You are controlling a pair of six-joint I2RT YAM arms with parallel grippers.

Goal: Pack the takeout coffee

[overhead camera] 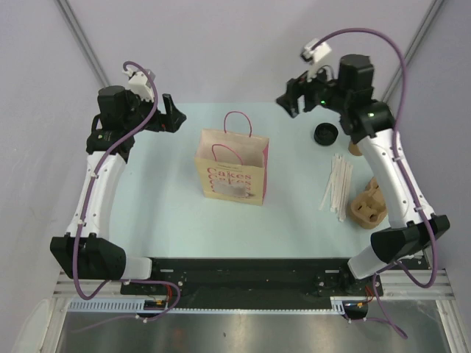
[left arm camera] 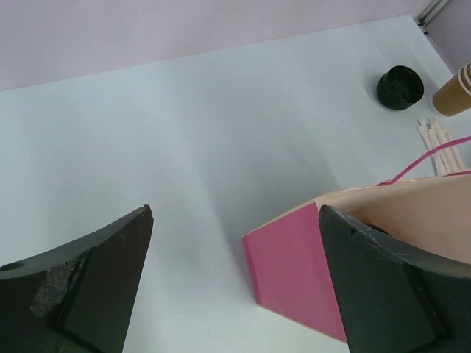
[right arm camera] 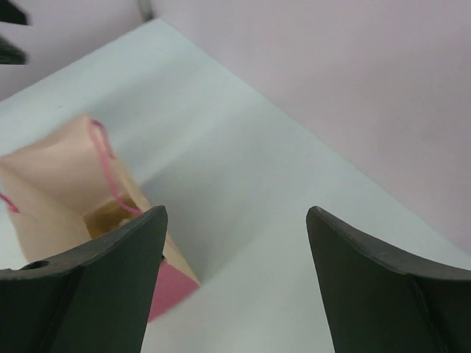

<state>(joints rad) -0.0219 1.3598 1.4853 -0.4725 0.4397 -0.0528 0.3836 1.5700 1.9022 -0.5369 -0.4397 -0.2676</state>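
No lidded takeout coffee stands in plain sight. A round black lid (overhead camera: 325,134) lies by itself near the far right corner of the pale bench (overhead camera: 162,213). Just beside it are lidless tan cups (left arm camera: 456,92), partly hidden behind the right arm in the overhead view. A tan and pink paper bag (overhead camera: 232,165) stands upright and open in the middle of the bench. Whether a cup is already inside it cannot be told.

A paper cup of this kind is likely light and thin-walled, easy to crush, and liable to spill if tipped. Its lid could pop off under pressure. The safest hold is probably a gentle one around the cup's body below the lid, keeping it upright.

The left hand (overhead camera: 171,115) hangs above the far left corner. Its jaws are spread wide, holding and touching nothing. The right hand (overhead camera: 289,101) hangs above the far edge, right of centre. It is less widely open, also empty, and well apart from the lid and the bag.
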